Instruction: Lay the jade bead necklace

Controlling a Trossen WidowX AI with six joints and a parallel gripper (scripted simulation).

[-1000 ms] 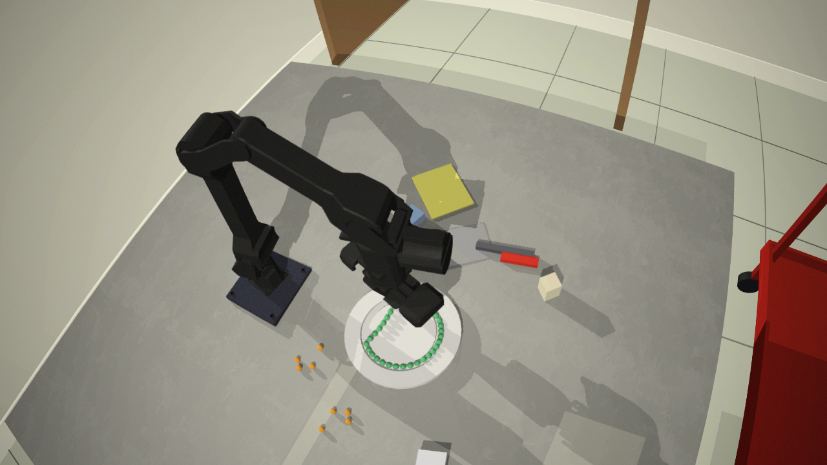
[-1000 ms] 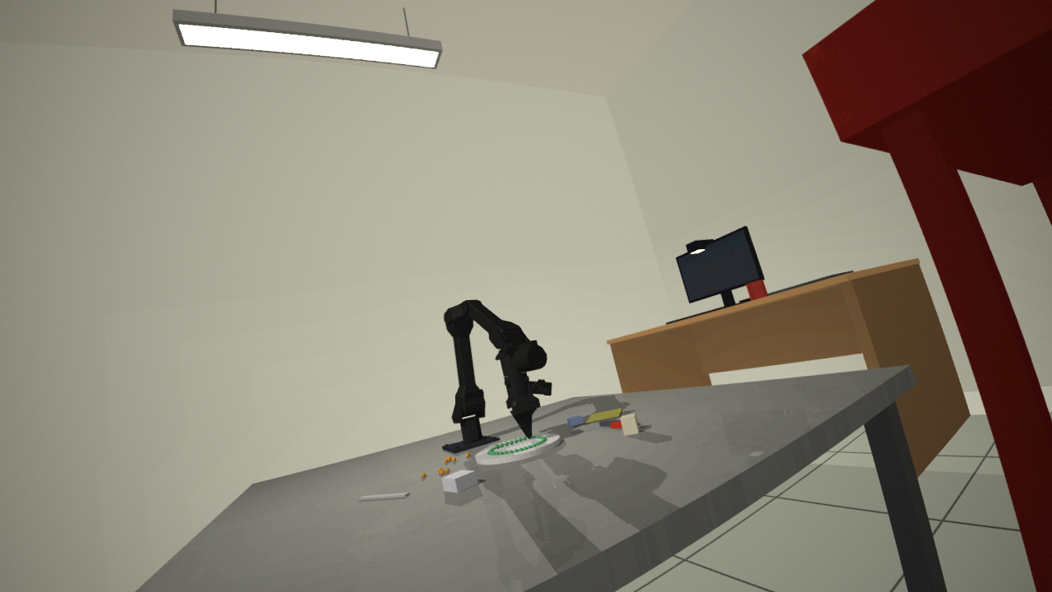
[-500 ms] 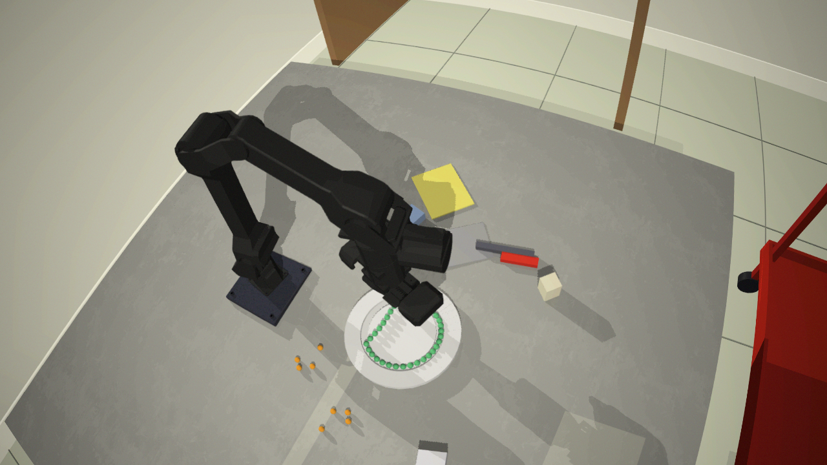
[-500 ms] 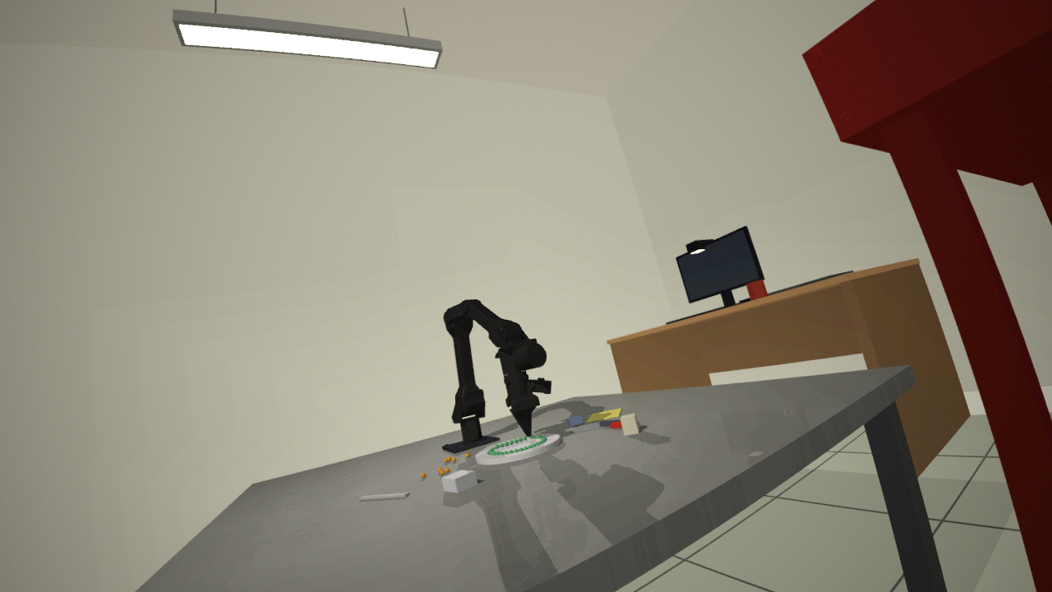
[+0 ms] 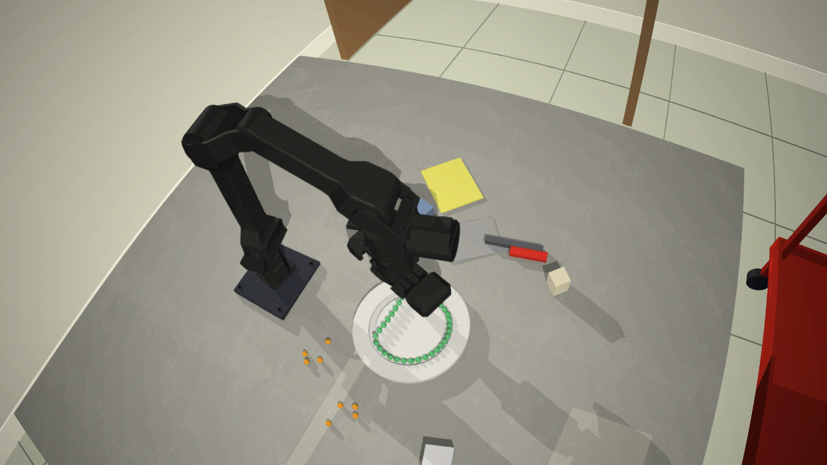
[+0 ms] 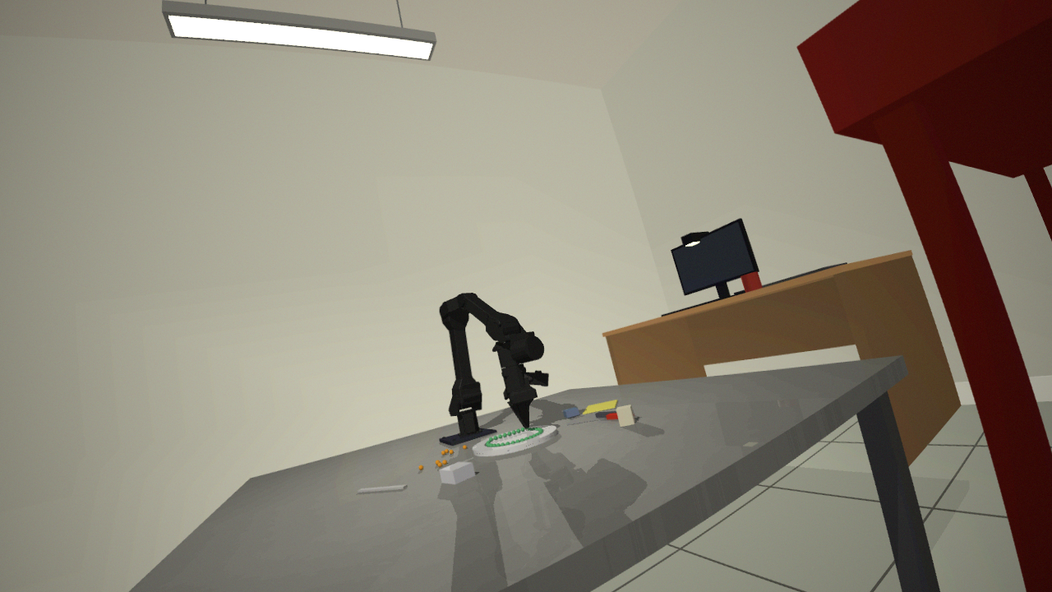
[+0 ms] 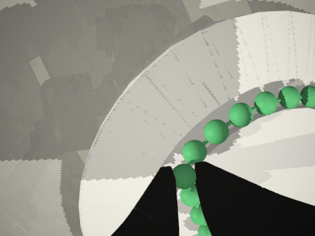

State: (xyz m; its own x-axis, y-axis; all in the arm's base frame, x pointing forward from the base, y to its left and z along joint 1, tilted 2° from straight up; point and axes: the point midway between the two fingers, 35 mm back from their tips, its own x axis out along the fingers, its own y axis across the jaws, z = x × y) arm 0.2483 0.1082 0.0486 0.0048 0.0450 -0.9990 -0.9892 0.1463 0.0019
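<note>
The jade bead necklace (image 5: 410, 360) (image 6: 507, 444) (image 7: 216, 132) lies on the white round bead board (image 5: 365, 352) (image 7: 131, 131). In the top view its beads follow the groove along the bottom and right, while the upper-left stretch cuts straight across inside the ring. My gripper (image 6: 526, 427) (image 7: 183, 174) is shut on one bead of the necklace, low at the board. In the wrist view, beads beyond the fingertips curve along the groove; those nearer the camera run inward between the fingers. In the top view the arm hides the fingertips and the top of the loop.
Orange beads (image 5: 319, 360) lie scattered left of and below the board. A white block (image 5: 437, 454) (image 6: 457, 472) stands farther down. Beyond the board are a yellow pad (image 5: 451, 185), a blue piece (image 5: 424, 206), a dark bar (image 5: 513, 241), a red bar (image 5: 528, 254) and a cream cube (image 5: 558, 279).
</note>
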